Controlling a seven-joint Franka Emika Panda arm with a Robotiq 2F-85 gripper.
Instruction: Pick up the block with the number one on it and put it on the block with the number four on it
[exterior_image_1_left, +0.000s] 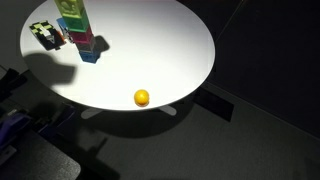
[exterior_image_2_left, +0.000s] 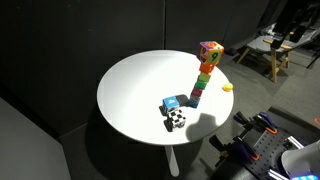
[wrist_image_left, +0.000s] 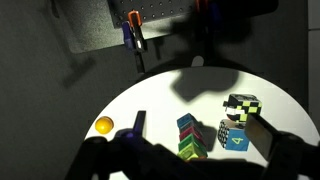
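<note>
See claw (wrist_image_left: 200, 128) spread wide in wrist view, gripping nothing. Can read a 4 on the blue block. Block stack (wrist_image_left: 190, 137) well in from edge of white surface (wrist_image_left: 150, 105). Loose blue block (wrist_image_left: 236, 138) at stack's 3 o'clock, just beside checkered cube (wrist_image_left: 240, 105). Yellow ball (wrist_image_left: 104, 125) at stack's 9 o'clock.

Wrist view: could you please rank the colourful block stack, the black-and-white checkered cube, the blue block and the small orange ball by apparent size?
1. Colourful block stack, the largest.
2. Black-and-white checkered cube and blue block: they look about alike, so I leave them unranked.
3. Small orange ball, the smallest.
</note>
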